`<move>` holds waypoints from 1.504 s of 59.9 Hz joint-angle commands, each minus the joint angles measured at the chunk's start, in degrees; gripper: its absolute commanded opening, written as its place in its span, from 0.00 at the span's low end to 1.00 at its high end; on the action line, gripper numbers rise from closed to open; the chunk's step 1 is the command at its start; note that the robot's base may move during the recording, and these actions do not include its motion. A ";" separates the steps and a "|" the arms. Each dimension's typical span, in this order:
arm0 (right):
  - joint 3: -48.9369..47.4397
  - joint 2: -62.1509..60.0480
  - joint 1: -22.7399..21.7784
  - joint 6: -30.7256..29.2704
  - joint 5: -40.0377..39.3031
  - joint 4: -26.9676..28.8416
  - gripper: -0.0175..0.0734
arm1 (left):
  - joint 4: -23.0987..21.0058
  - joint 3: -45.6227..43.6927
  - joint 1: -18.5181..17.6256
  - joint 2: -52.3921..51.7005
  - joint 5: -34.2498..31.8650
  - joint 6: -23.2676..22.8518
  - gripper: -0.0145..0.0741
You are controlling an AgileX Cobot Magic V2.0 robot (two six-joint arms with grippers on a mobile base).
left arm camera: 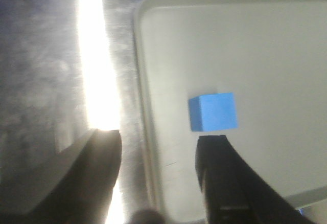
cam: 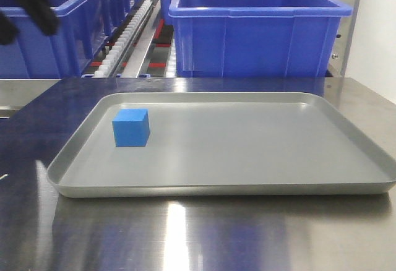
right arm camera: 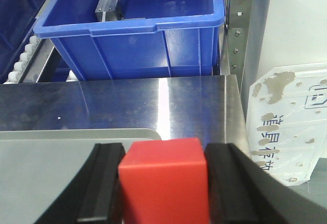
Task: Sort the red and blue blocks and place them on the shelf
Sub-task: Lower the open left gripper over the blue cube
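Two blocks: one on the tray (cam: 216,187), one in the right gripper (right arm camera: 164,193).
The blue block (cam: 130,127) sat inside the grey tray near its left rim; the left gripper (left arm camera: 158,175) hung over that rim, jaws apart and empty; the right gripper was clamped on the red block (right arm camera: 164,175), facing the shelf (right arm camera: 237,29).

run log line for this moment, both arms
left gripper: open | small matte blue cube: on shallow grey tray | right gripper: shut on small matte red cube
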 commanded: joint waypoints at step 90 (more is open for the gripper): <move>-1.66 -0.41 -0.40 -0.32 -4.48 0.11 0.26 | 9.07 -12.96 -13.38 17.14 -0.87 -10.40 0.63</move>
